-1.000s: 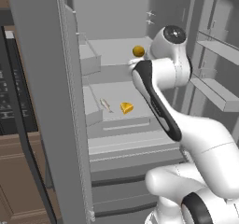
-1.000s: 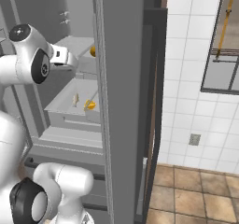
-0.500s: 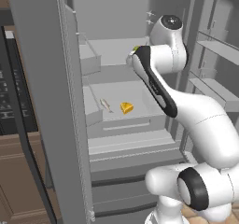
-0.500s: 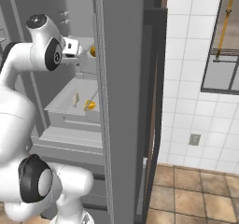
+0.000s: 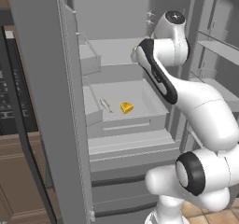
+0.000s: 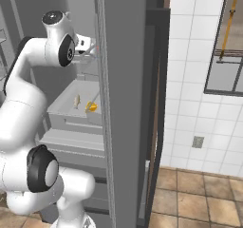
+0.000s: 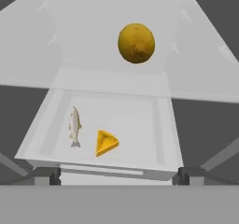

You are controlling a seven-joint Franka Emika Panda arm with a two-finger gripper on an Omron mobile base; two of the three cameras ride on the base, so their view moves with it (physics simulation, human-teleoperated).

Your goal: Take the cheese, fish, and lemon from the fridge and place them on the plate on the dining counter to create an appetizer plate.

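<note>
Three foods sit inside the open fridge [image 5: 51, 101]. The lemon [image 7: 136, 43] rests on an upper shelf [image 7: 93, 36]. Below it, in a pulled-out drawer [image 7: 158, 139], the fish [image 7: 74, 126] lies just beside the cheese [image 7: 106, 143], not touching. The gripper's jaws stand wide apart, holding nothing.

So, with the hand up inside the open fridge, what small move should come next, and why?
Probably ease the open gripper toward the lemon on the upper shelf: it lies nearest, ahead of the hand. The fish and cheese lie in the tray below, and nothing is held yet.
</note>
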